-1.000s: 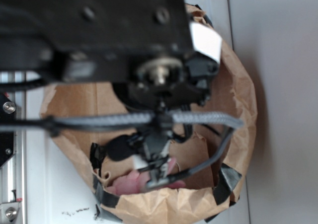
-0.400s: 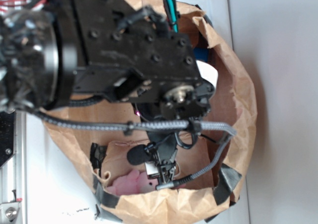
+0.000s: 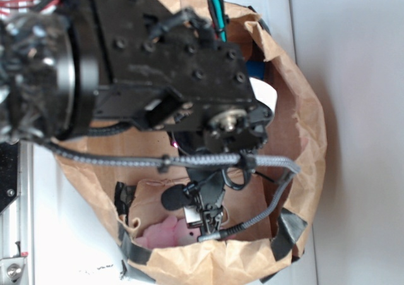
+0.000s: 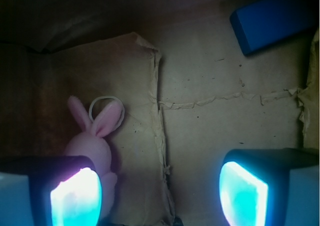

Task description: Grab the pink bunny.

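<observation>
The pink bunny (image 4: 95,141) lies on the brown paper floor of a bag, ears toward the top of the wrist view, with a pale loop by its ears. It also shows as a pink patch in the exterior view (image 3: 163,232). My gripper (image 4: 159,193) is open and empty, hovering above the floor. Its left finger covers part of the bunny's body; the gap between the jaws holds only bare paper to the bunny's right. In the exterior view the gripper (image 3: 207,218) hangs inside the bag, just right of the bunny.
A blue rectangular block (image 4: 272,21) lies at the far right of the bag floor. The crumpled brown paper bag walls (image 3: 309,127) ring the gripper on all sides. The robot arm (image 3: 145,64) fills the upper left of the exterior view.
Between one second ago and 0.4 seconds ago the arm moved down and to the right in the exterior view, and the gripper shifted slightly right off the bunny. Since then nothing has moved.
</observation>
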You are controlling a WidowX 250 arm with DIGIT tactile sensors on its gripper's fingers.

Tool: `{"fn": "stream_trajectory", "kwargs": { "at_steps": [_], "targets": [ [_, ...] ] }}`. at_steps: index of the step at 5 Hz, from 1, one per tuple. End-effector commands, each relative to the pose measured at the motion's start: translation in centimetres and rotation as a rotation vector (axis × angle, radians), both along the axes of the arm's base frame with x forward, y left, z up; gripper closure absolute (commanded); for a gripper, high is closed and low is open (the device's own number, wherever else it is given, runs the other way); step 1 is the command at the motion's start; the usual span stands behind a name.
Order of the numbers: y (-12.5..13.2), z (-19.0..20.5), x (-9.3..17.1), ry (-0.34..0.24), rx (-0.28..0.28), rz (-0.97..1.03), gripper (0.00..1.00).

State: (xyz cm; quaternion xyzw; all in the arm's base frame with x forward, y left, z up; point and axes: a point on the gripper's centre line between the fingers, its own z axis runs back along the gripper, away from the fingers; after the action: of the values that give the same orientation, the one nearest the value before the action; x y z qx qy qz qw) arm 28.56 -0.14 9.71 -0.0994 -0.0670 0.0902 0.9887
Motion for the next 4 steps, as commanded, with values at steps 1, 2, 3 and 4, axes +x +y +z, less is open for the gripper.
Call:
{"fn": "stream_trajectory", "kwargs": {
  "at_steps": [1, 2, 3, 4],
  "targets": [
    [-1.0, -1.7, -0.2, -0.092, 0.038, -0.103, 0.0],
    [-3.5, -0.6, 0.3, -0.122, -0.042, -0.158, 0.0],
    [-4.7, -0.9, 1.4, -0.134, -0.165, -0.159, 0.0],
    [-6.2, -0.9, 1.8, -0.151, -0.191, -0.187, 0.0]
  ]
}}
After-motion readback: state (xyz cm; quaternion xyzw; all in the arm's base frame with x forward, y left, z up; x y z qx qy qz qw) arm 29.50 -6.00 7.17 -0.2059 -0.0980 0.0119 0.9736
